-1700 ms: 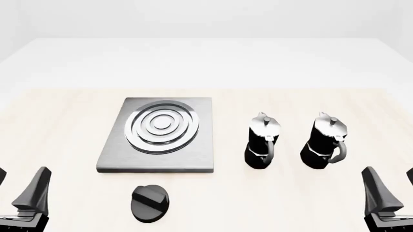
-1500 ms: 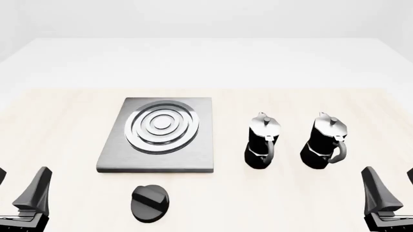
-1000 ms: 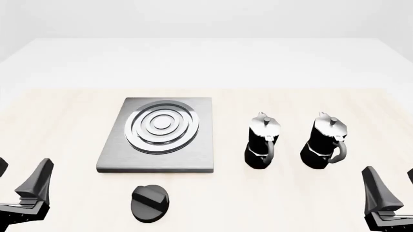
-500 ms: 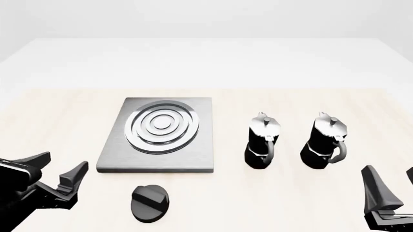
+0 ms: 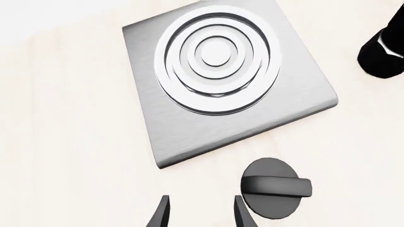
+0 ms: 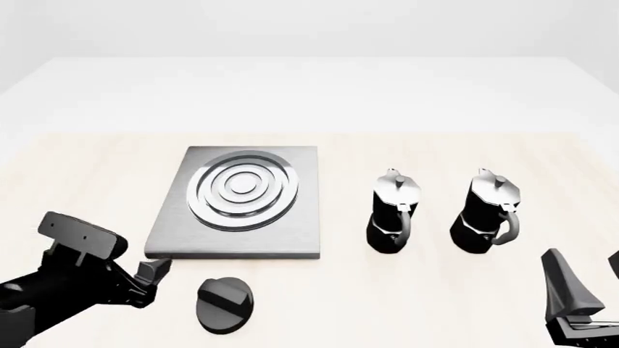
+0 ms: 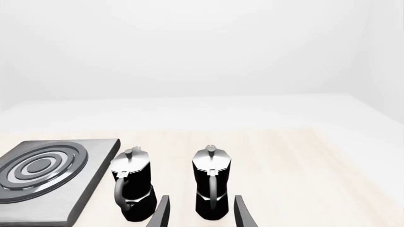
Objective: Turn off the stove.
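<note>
The stove is a flat grey metal slab (image 6: 232, 225) with concentric silver rings, left of the table's centre; it also shows in the left wrist view (image 5: 177, 127) and in the right wrist view (image 7: 88, 189). Its round black knob (image 6: 225, 304) with a raised bar lies on the table just in front of the slab, and appears again as knob (image 5: 276, 187). My left gripper (image 6: 148, 281) hangs open just left of the knob, off the slab's front left corner, holding nothing; gripper (image 5: 200, 215) shows bare table between its fingers. My right gripper (image 6: 588, 279) stands open at the front right, gripper (image 7: 200, 213).
Two black-and-silver moka pots (image 6: 392, 214) (image 6: 488, 214) stand upright side by side right of the slab; in the right wrist view they are pots (image 7: 134, 189) (image 7: 211, 187). One pot's base (image 5: 385, 52) shows in the left wrist view. The table is light wood.
My left arm has swung forward and to the right, tipping its gripper down toward the knob. The right arm, knob, slab and pots have not moved.
</note>
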You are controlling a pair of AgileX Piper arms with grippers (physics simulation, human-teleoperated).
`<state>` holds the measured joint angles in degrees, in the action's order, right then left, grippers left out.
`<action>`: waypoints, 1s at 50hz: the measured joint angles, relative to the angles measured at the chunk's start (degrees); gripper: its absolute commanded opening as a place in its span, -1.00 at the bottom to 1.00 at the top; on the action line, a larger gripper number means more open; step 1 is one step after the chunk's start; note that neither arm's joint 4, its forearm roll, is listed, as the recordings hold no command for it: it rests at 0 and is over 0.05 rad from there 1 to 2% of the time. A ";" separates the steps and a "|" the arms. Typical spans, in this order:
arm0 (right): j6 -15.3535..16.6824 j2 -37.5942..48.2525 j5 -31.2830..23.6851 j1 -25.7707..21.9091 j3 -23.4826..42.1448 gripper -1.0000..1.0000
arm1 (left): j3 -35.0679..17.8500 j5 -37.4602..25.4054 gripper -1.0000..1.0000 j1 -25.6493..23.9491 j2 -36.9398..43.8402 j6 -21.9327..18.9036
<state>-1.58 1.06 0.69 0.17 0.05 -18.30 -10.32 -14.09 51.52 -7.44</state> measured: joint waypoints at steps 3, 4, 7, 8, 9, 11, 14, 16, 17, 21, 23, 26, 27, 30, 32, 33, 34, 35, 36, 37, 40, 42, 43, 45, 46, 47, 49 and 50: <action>-0.02 0.00 -0.06 0.05 -0.01 1.00 | 0.40 0.56 1.00 -0.76 1.95 0.49; -0.03 0.02 -0.07 0.06 -0.01 1.00 | 0.57 0.79 1.00 -0.90 2.62 0.59; -0.04 0.15 -0.03 0.06 -0.02 1.00 | 1.13 1.58 1.00 -1.34 4.54 1.01; -0.04 0.23 0.03 0.04 -0.02 1.00 | 1.32 1.87 1.00 -1.48 5.12 1.14; -0.04 0.31 0.08 0.02 -0.02 1.00 | 1.50 2.14 1.00 -1.63 5.64 1.27; -0.04 0.51 0.21 -0.02 -0.02 1.00 | 1.83 2.70 1.00 -2.05 6.70 1.77; -0.04 0.64 0.27 -0.06 -0.03 1.00 | 2.24 3.48 1.00 -2.84 8.16 2.58; -0.04 0.63 0.25 -0.04 -0.03 1.00 | 2.44 3.86 1.00 -3.44 9.06 3.03; -0.04 0.63 0.25 -0.04 -0.03 1.00 | 2.50 4.01 1.00 -3.69 9.44 3.22; -0.05 0.66 0.25 -0.03 -0.03 1.00 | 2.73 4.62 1.00 -4.59 10.78 3.81; -0.05 0.69 0.27 -0.05 -0.03 1.00 | 2.86 4.97 1.00 -4.99 11.40 4.07; -0.07 0.86 0.44 -0.09 -0.03 1.00 | 2.89 5.71 1.00 -5.89 12.49 4.81; -0.08 0.92 0.49 -0.10 -0.03 1.00 | 2.88 6.01 1.00 -6.20 12.90 5.04; -0.10 1.05 0.62 -0.11 -0.03 1.00 | 2.86 6.91 1.00 -6.99 14.12 5.56; -0.12 1.17 0.74 -0.10 -0.03 1.00 | 2.86 7.57 1.00 -7.43 14.98 5.75; -0.13 1.25 0.82 -0.09 -0.03 1.00 | 2.85 7.91 1.00 -7.57 15.42 5.75; -0.13 1.33 0.90 -0.09 -0.03 1.00 | 2.84 8.23 1.00 -7.69 15.86 5.76; -0.14 1.41 0.97 -0.09 -0.03 1.00 | 2.83 8.54 1.00 -7.80 16.28 5.75; -0.15 1.48 1.04 -0.08 -0.03 1.00 | 2.81 8.84 1.00 -7.85 16.69 5.70; -0.16 1.55 1.11 -0.07 -0.03 1.00 | 2.79 9.14 1.00 -7.89 17.10 5.63; -0.19 1.68 1.24 -0.05 -0.03 1.00 | 2.78 10.02 1.00 -7.87 18.28 5.33; -0.20 1.72 1.27 -0.04 -0.03 1.00 | 2.78 10.61 1.00 -7.80 19.05 5.09; -0.21 1.74 1.27 -0.03 -0.03 1.00 | 2.78 10.92 1.00 -7.75 19.45 4.97; -0.22 1.72 1.24 -0.03 -0.03 1.00 | 2.77 11.55 1.00 -7.59 20.26 4.63; -0.23 1.69 1.20 -0.03 -0.03 1.00 | 2.77 11.84 1.00 -7.51 20.64 4.46; -0.23 1.64 1.15 -0.03 -0.03 1.00 | 2.76 12.12 1.00 -7.44 21.01 4.33; -0.25 1.50 1.01 -0.01 -0.03 1.00 | 2.74 12.66 1.00 -7.32 21.71 4.06; -0.26 1.43 0.93 0.00 -0.03 1.00 | 2.73 12.93 1.00 -7.27 22.05 3.94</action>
<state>-1.83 2.49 1.62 0.17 0.01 -15.57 2.61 -21.37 73.57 -3.50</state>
